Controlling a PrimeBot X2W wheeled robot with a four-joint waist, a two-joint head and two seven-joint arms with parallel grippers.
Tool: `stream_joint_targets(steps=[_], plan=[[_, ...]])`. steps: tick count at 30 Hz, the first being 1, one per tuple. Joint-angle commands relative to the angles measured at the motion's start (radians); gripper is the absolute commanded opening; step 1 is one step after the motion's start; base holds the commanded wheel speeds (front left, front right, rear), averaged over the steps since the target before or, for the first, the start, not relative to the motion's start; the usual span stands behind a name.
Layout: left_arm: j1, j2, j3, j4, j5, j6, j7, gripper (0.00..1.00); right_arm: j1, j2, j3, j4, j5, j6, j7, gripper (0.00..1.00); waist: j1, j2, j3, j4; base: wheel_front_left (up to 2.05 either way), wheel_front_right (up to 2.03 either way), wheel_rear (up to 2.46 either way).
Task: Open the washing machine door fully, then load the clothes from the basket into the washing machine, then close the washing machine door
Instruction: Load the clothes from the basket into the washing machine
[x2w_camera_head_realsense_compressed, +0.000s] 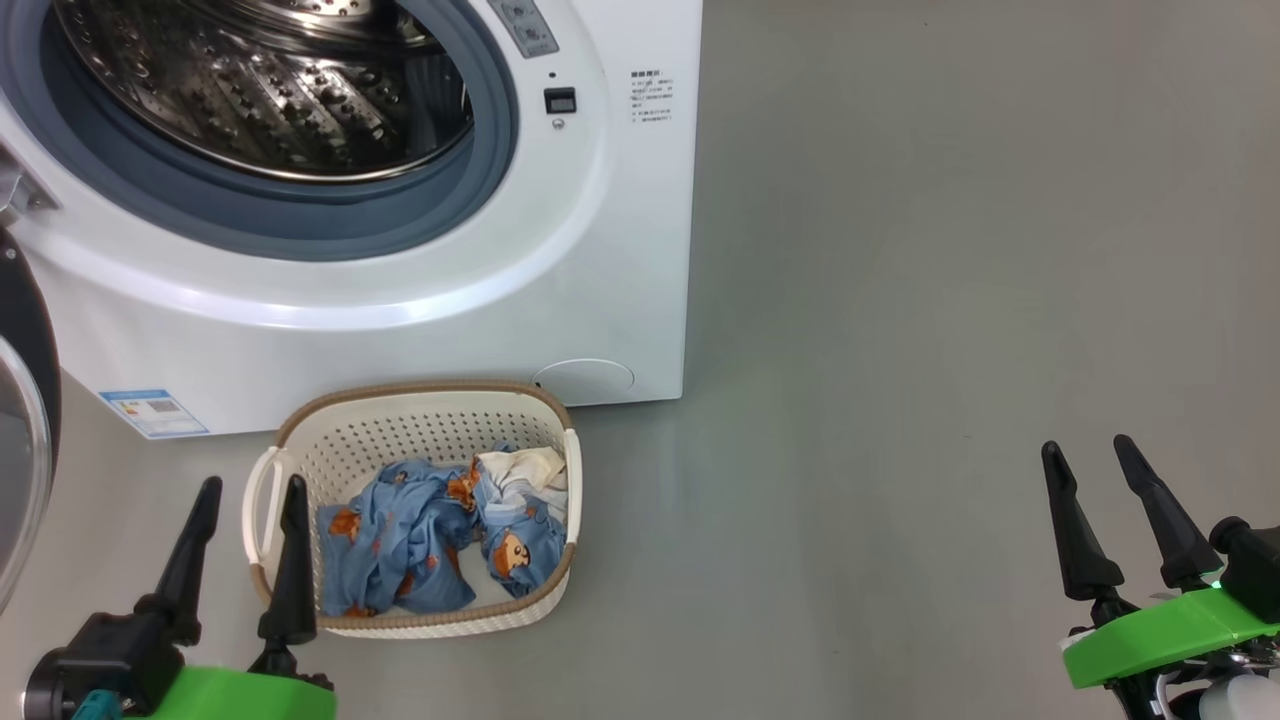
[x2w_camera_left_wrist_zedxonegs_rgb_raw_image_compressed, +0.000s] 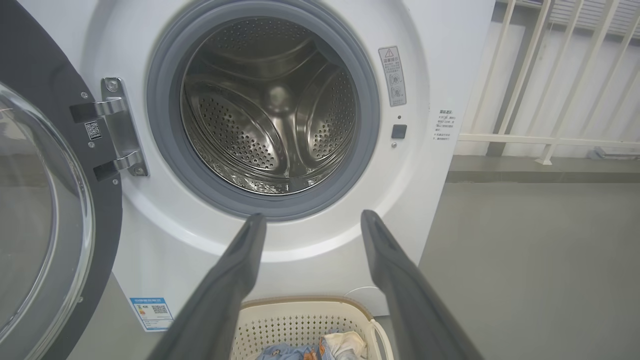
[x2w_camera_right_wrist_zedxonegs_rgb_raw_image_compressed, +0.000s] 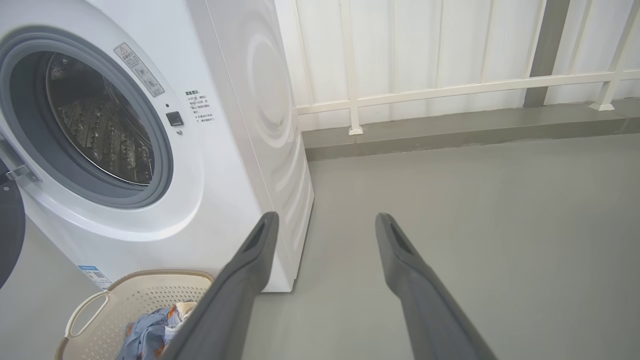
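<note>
The white washing machine (x2w_camera_head_realsense_compressed: 420, 300) stands with its black round door (x2w_camera_left_wrist_zedxonegs_rgb_raw_image_compressed: 45, 210) swung wide to the left and its steel drum (x2w_camera_left_wrist_zedxonegs_rgb_raw_image_compressed: 270, 115) bare inside. On the floor before it sits the cream basket (x2w_camera_head_realsense_compressed: 420, 405), holding the light blue bear-print clothes (x2w_camera_head_realsense_compressed: 420, 530) with a cream cloth at their right. My left gripper (x2w_camera_head_realsense_compressed: 252, 484) is open just left of the basket, above its left handle. Far to the right, over bare floor, my right gripper (x2w_camera_head_realsense_compressed: 1088, 445) is open with nothing between its fingers. The basket (x2w_camera_right_wrist_zedxonegs_rgb_raw_image_compressed: 150, 295) and clothes (x2w_camera_right_wrist_zedxonegs_rgb_raw_image_compressed: 150, 335) also appear in the right wrist view.
Grey floor (x2w_camera_head_realsense_compressed: 950, 300) stretches to the right of the machine. A white railing (x2w_camera_right_wrist_zedxonegs_rgb_raw_image_compressed: 450, 90) and a low grey kerb (x2w_camera_right_wrist_zedxonegs_rgb_raw_image_compressed: 450, 132) run behind it. The open door (x2w_camera_head_realsense_compressed: 25, 420) juts out at the left edge near my left arm.
</note>
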Motion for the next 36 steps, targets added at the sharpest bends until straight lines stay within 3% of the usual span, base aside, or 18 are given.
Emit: stream_joint_targets(steps=[1, 11, 27, 36], plan=[[-0.004, 0.021, 0.028, -0.023, -0.012, -0.005, -0.006, 1.00, -0.006, -0.016, 0.014, -0.026, -0.011, 0.005, -0.012, 1.00, 0.0000, -0.0001, -0.001, 0.001, 0.00, 0.00, 0.00], [-0.007, 0.026, 0.014, -0.006, -0.046, -0.005, -0.006, 1.00, -0.012, -0.016, 0.017, -0.029, -0.009, 0.005, -0.012, 1.00, 0.0000, -0.0001, 0.006, 0.006, 0.06, -0.21, 0.15], [-0.047, 0.029, 0.001, 0.008, -0.051, -0.005, -0.006, 1.00, -0.025, -0.013, 0.023, -0.031, -0.008, 0.005, -0.012, 1.00, 0.0000, -0.0001, 0.030, 0.008, 0.63, -1.72, 1.09], [-0.044, 0.021, -0.011, 0.027, -0.030, -0.005, -0.006, 1.00, -0.030, -0.009, 0.030, -0.028, -0.007, 0.005, -0.012, 1.00, 0.0000, -0.0001, 0.034, 0.005, 0.24, -0.38, 0.13]])
